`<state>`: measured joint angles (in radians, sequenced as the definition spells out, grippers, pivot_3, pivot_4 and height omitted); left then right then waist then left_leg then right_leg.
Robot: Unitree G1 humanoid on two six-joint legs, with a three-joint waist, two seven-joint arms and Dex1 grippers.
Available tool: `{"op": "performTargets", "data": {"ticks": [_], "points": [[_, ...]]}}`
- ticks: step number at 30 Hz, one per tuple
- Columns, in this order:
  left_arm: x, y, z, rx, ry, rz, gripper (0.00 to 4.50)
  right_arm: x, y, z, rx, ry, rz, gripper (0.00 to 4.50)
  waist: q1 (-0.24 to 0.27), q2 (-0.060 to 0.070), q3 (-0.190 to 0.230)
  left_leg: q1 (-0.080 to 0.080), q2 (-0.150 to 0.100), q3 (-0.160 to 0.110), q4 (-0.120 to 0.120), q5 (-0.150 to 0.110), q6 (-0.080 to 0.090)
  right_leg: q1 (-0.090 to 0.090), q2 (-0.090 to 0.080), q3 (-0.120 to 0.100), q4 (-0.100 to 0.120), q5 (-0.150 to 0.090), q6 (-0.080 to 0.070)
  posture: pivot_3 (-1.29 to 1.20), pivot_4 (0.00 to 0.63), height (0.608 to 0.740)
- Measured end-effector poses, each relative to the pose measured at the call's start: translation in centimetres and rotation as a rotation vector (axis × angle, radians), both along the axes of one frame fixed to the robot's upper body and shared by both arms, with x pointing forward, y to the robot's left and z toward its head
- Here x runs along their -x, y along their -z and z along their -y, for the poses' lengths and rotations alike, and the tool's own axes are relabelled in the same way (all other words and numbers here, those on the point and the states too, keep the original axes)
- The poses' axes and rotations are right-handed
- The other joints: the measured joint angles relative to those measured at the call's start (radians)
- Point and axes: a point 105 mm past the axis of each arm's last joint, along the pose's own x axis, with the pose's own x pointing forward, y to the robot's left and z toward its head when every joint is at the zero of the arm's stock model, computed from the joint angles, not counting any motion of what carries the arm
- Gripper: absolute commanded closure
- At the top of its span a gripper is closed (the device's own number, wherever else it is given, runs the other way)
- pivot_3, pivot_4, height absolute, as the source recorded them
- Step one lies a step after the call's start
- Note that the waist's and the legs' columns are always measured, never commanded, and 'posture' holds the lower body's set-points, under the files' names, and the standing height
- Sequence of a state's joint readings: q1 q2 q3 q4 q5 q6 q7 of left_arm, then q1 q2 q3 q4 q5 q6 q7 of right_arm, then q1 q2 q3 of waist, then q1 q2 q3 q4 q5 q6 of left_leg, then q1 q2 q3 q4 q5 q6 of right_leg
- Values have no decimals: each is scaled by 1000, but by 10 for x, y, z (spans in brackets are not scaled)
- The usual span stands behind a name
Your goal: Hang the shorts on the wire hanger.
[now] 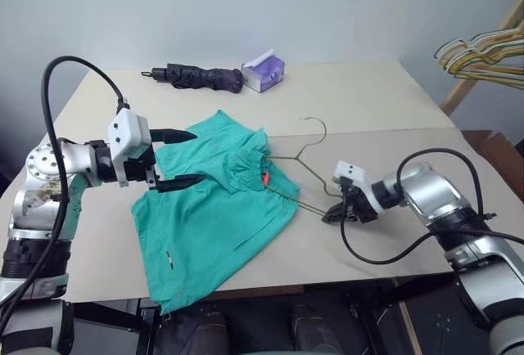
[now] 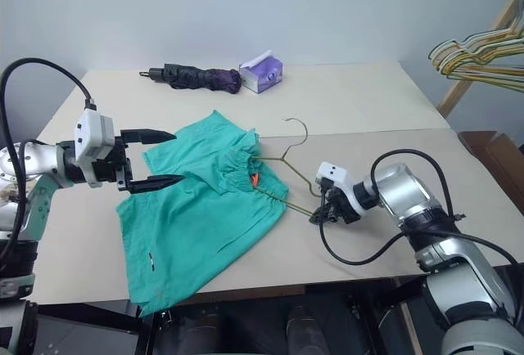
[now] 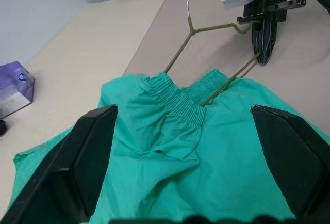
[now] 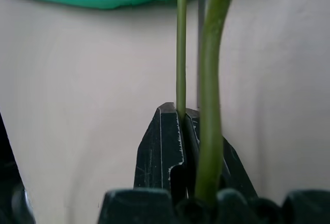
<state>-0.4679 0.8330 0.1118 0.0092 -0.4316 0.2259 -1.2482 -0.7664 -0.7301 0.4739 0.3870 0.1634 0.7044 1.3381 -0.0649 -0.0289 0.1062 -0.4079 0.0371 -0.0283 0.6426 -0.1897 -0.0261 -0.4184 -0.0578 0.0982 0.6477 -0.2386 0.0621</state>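
The teal-green shorts [image 1: 209, 216] lie spread on the table, gathered waistband [image 3: 175, 100] toward the middle. The olive-grey wire hanger [image 1: 309, 152] lies to their right, one end slid into the waistband, its hook pointing to the far side. My right gripper [image 1: 334, 214] is shut on the hanger's wire at its outer corner, low over the table; the right wrist view shows the wire [image 4: 181, 43] pinched between the black fingers [image 4: 162, 152]. My left gripper [image 1: 187, 159] hovers open well above the shorts' left part, fingers spread wide, holding nothing.
A folded dark umbrella [image 1: 196, 77] and a purple tissue pack [image 1: 264, 71] lie at the table's far side. A bunch of coloured hangers [image 1: 483, 54] hangs on a wooden rack at the far right. The table's near edge [image 1: 344, 269] runs under the shorts' near corner, which hangs past it.
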Motion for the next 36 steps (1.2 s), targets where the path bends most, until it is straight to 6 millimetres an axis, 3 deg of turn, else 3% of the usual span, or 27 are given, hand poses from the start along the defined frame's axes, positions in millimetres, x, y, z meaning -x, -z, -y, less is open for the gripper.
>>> {"op": "performTargets", "data": {"ticks": [7, 15, 19, 24, 30, 36], "points": [[2, -2, -3, 3, -26, 16, 21, -11, -2, -8, 38, -58, 40, 4500, 5, 0, 0, 0, 0, 0, 0, 0, 0, 0, 0, 0, 0, 0, 0, 69, 71, 740], [2, 0, -4, 5, -38, 15, 21, -18, -3, -36, -27, -54, 77, 4500, 9, 0, 0, 0, 0, 0, 0, 0, 0, 0, 0, 0, 1, 0, -1, 59, 66, 740], [2, 0, -5, 6, -39, 17, 21, -32, -19, -34, -85, 40, 171, 4500, 21, 0, 0, 0, 0, 0, 0, 0, 0, -1, 0, 0, 1, 0, -1, 42, 60, 740], [-3, 0, -10, 12, -57, 11, 21, -31, -44, -34, -238, 106, 271, 4500, 28, 0, 0, -1, 0, 0, 0, 0, 0, -1, 0, -1, 0, 0, -1, 19, 45, 740], [-17, -18, -16, -7, -66, 88, 21, -29, -57, -32, -287, 157, 375, 4500, 21, 0, -1, -1, 0, 0, 0, 0, 0, -1, 0, -1, 0, 1, -1, -7, 33, 740], [-28, -41, -28, -77, -45, 145, 21, -14, -61, -36, -230, 63, 448, 4500, 10, 0, -1, -3, 0, 0, 0, 0, 0, -2, 0, -1, 0, 0, -1, -20, 28, 740]]}}
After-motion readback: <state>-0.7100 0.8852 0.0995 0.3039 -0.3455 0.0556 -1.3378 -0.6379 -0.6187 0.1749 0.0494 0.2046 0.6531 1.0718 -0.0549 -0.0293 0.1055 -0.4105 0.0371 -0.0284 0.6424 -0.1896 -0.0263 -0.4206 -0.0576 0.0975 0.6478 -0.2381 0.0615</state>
